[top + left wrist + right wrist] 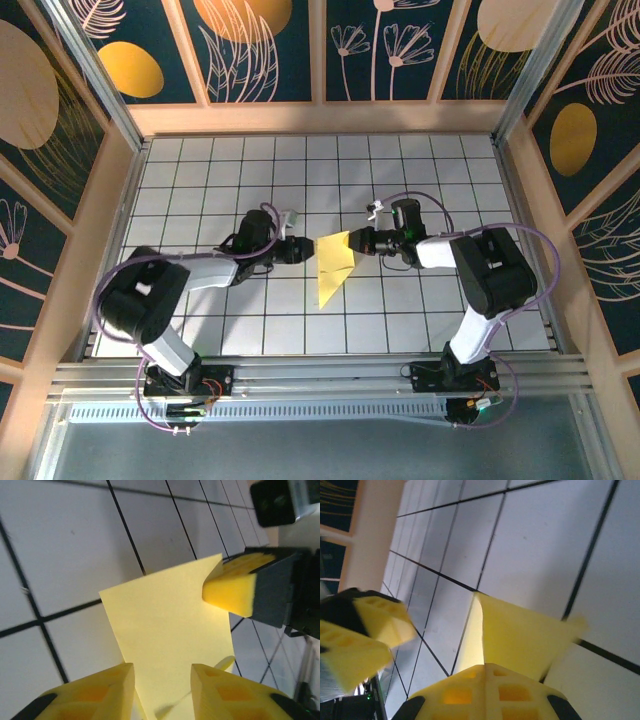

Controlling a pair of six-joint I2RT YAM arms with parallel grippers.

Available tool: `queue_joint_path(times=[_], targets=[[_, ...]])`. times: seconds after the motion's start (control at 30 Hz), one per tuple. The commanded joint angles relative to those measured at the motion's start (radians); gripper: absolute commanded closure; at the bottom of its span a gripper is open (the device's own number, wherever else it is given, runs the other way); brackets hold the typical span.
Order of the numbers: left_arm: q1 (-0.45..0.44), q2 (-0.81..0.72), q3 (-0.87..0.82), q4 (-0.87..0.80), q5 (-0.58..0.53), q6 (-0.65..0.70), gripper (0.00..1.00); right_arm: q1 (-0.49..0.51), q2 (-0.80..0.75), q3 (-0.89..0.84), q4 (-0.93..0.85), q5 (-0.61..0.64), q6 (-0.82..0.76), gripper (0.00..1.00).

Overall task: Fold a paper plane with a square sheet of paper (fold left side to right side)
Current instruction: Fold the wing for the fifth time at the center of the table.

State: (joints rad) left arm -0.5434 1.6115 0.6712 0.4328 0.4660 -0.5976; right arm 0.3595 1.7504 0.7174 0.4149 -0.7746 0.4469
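Two robot arms are meeting at the middle of a white gridded table point(200, 180). Between them the yellow paper point(333, 268), folded to a point aimed toward the arm bases, is sitting. The right gripper point(360, 241) is pinching its upper right corner, jaws closed on it. The left gripper point(306, 248) is holding its fingers point(100, 692) apart, with the paper's edge in the gap.
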Motion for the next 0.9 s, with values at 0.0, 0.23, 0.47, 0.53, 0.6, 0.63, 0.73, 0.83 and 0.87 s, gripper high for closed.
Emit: queue_joint_path(times=[0.0,0.23,0.47,0.53,0.6,0.63,0.73,0.83,0.87], targets=[[-0.029,-0.124,0.012,-0.166,-0.181,0.132,0.64,-0.005,-0.009,0.054,-0.162,0.048,0.063,1.0],[-0.251,-0.181,0.121,-0.47,-0.43,0.263,0.59,-0.004,-0.026,0.091,-0.285,0.07,0.163,1.0],[-0.482,-0.03,0.277,-0.66,-0.652,0.27,0.52,-0.005,-0.028,0.119,-0.342,0.093,0.172,1.0],[-0.524,0.033,0.334,-0.692,-0.68,0.268,0.5,-0.004,-0.025,0.119,-0.345,0.1,0.175,1.0],[-0.559,0.088,0.375,-0.718,-0.7,0.269,0.48,-0.005,-0.025,0.119,-0.345,0.104,0.179,1.0],[-0.572,0.111,0.396,-0.728,-0.713,0.269,0.47,-0.004,-0.024,0.12,-0.346,0.107,0.179,1.0],[-0.606,0.197,0.457,-0.779,-0.775,0.27,0.46,-0.004,-0.026,0.119,-0.347,0.11,0.18,1.0],[-0.612,0.236,0.493,-0.805,-0.823,0.257,0.45,-0.004,-0.029,0.117,-0.348,0.112,0.182,1.0],[-0.612,0.242,0.497,-0.806,-0.83,0.257,0.44,-0.004,-0.029,0.116,-0.349,0.11,0.182,1.0]])
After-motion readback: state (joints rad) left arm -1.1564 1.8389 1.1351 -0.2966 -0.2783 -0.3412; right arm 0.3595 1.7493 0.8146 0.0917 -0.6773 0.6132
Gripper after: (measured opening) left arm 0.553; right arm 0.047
